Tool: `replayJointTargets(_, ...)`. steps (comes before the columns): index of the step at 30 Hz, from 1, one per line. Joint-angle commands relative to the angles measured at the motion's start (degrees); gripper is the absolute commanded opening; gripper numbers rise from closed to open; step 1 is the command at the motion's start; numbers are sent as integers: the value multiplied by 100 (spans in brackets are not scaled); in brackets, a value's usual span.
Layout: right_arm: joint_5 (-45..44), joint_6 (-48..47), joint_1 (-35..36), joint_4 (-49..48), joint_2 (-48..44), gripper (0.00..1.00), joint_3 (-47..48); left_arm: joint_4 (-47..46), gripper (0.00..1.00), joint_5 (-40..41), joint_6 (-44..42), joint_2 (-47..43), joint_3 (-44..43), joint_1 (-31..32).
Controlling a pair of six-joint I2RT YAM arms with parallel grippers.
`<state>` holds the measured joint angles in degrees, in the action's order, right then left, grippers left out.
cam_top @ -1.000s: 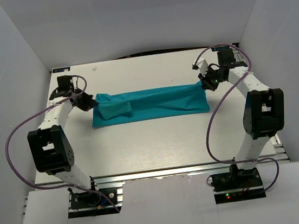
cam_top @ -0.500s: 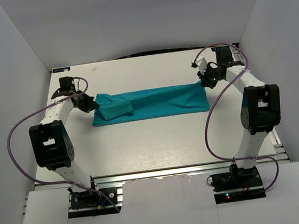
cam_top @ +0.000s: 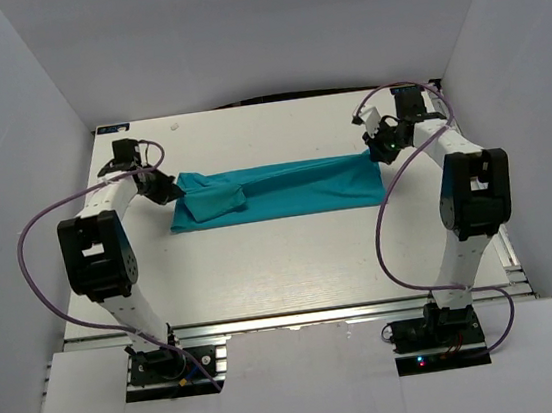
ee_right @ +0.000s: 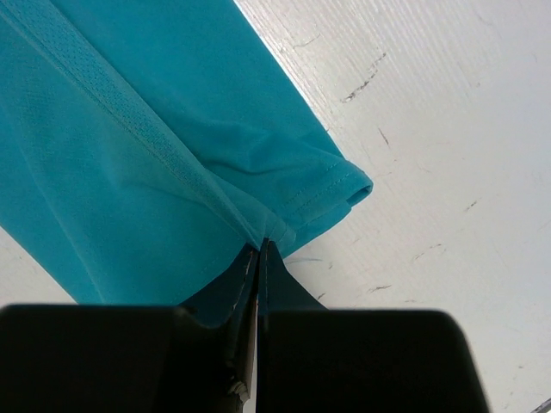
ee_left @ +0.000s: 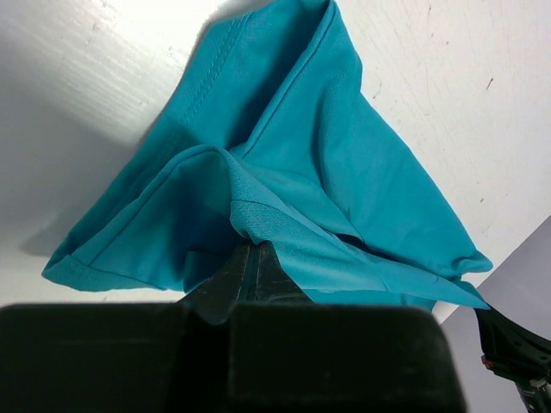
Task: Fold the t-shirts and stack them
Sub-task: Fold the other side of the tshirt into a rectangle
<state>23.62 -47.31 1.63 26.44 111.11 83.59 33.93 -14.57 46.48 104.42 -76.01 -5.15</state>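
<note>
One teal t-shirt [cam_top: 279, 191] lies stretched in a long band across the far half of the white table [cam_top: 283, 266]. My left gripper [cam_top: 165, 188] is shut on the shirt's left end; in the left wrist view the cloth [ee_left: 284, 172] bunches over the closed gripper [ee_left: 251, 249]. My right gripper [cam_top: 378, 151] is shut on the shirt's right end; in the right wrist view the hemmed edge [ee_right: 172, 155] is pinched in the closed gripper [ee_right: 261, 245]. Both ends are lifted slightly. No second shirt is in view.
White walls close in the table on the left, back and right. Purple cables [cam_top: 35, 256] loop from both arms. An aluminium rail [cam_top: 300, 316] runs along the near edge.
Both arms have come down a little toward the table, lowering the shirt's ends slightly. The shirt stays stretched between them and both grips hold.
</note>
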Motion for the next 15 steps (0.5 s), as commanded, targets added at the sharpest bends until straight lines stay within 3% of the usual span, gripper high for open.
replayJointTargets(1,-235,117,-31,-200,69,0,254,-97,0,121,-86,25,-291,-109)
replayJointTargets(15,-393,336,4,-323,288,0,298,-168,0,77,63,606,-819,-109)
